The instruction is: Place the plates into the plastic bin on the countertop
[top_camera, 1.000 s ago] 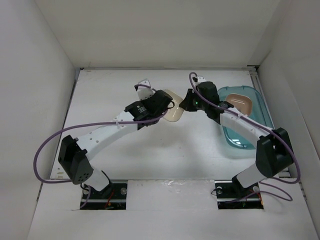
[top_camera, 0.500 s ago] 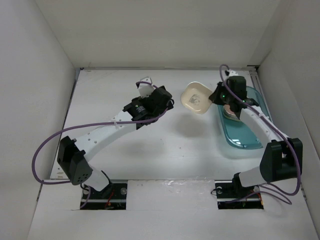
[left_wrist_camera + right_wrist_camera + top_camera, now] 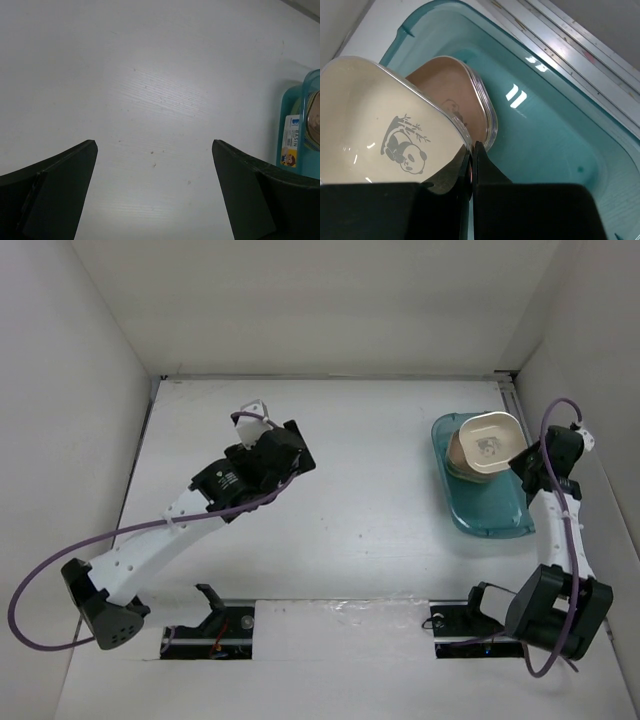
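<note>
One cream plate (image 3: 487,445), formerly beside the plastic bin (image 3: 490,510), now above it.

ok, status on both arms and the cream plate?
Left gripper open, empty, over countertop. Right gripper shut on cream plate, holding it over brown plate in plastic bin. Drop path looks clear.
</note>
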